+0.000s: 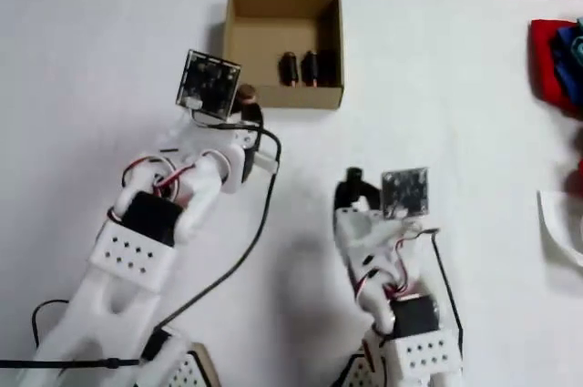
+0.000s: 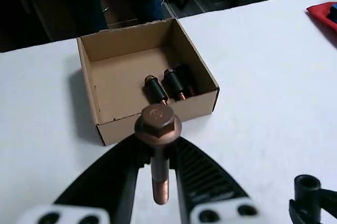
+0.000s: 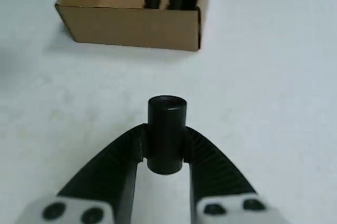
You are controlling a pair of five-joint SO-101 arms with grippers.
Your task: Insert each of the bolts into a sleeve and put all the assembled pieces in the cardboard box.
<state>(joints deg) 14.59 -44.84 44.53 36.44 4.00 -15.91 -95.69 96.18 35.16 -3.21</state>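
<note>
**Bolt and sleeve gripped, insertion not yet made**

The left gripper (image 2: 159,163) is seen clenched on a copper bolt (image 2: 158,124), which is pinched by the shank just below its hexagonal head. The threaded end is left free, pointing back toward the wrist. The right gripper (image 3: 166,145) is closed around a black sleeve (image 3: 167,113), whose open bore is turned away from the wrist. In the high view the right gripper (image 1: 353,185) is found at about 4 o'clock from the left gripper (image 1: 248,109), well apart from it, so bolt and sleeve are not yet touching.

The cardboard box (image 1: 239,41) is placed just beyond the left gripper, at roughly 1 o'clock from it. Assembled pieces (image 2: 168,84) are lying side by side inside it, toward its 4 o'clock corner. Two are plainly seen, and a third dark shape beside them cannot be made out for certain.

The step in hand is judged to be the mating of this bolt with this sleeve. For the next move, the two arms would need to be brought together, the shank lined up with the bore, and the bolt pushed in without tilt. Only then could the piece be carried to the box.

No label or brand can be read. A raised mark is visible on the bolt head, but it cannot be deciphered.
</note>
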